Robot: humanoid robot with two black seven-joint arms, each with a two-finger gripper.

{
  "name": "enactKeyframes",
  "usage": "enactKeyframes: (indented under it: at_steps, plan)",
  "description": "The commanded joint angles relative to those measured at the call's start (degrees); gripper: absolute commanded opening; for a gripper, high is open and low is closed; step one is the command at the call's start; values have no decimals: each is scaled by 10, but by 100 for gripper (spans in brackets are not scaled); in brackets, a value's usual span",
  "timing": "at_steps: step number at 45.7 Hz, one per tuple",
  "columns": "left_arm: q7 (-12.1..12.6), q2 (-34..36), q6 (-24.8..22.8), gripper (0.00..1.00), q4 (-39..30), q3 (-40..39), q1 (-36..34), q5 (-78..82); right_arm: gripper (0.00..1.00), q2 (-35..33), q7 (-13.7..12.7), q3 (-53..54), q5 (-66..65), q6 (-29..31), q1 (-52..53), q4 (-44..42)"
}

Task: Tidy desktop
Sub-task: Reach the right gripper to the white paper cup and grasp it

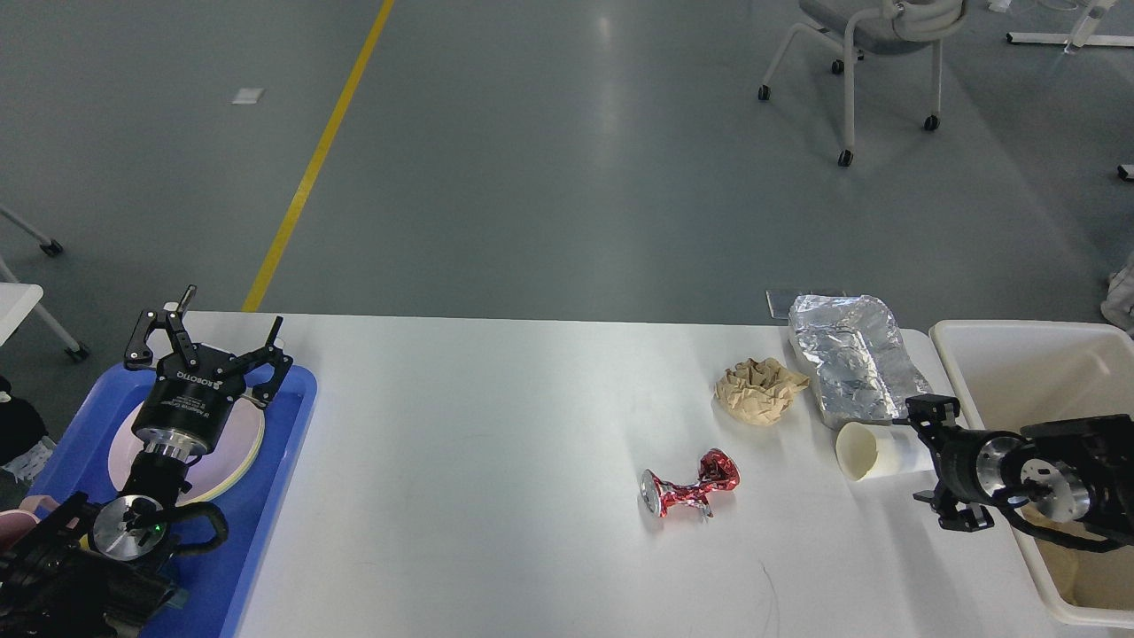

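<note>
The white desktop (496, 443) carries a crushed red can (691, 487), a crumpled brown paper ball (757, 388), a foil-wrapped packet (850, 354) and a white paper cup (873, 450) lying on its side with its mouth facing left. My right gripper (930, 463) is low at the cup's closed end, open, one finger above that end and one below it. Whether the fingers touch the cup is unclear. My left gripper (208, 332) stands open above the pink-white plate (235, 452) in the blue tray (288, 425), holding nothing.
A cream-white bin (983, 341) stands at the table's right end, with my right arm reaching across its near wall. A wheeled chair (873, 53) is on the floor beyond the table. A yellow floor line (310, 168) runs at the far left.
</note>
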Motion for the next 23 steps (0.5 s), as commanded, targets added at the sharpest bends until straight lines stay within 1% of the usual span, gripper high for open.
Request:
enactKeyframes:
  at_steps: [1, 9, 17, 20, 23]
  plan:
    - [0, 0, 0, 98, 1, 0, -1, 0, 100, 8, -1, 30, 0, -12, -20, -32]
    - [0, 0, 0, 98, 0, 0, 0, 0, 100, 16, -1, 38, 0, -18, -32, -44]
    - [0, 0, -1, 98, 0, 0, -1, 0, 97, 22, -1, 41, 0, -27, -41, -44]
    - [0, 0, -1, 98, 0, 0, 0, 0, 90, 24, -1, 43, 0, -29, -43, -44]
    - [0, 0, 0, 98, 0, 0, -1, 0, 86, 25, -1, 47, -1, -33, -44, -44]
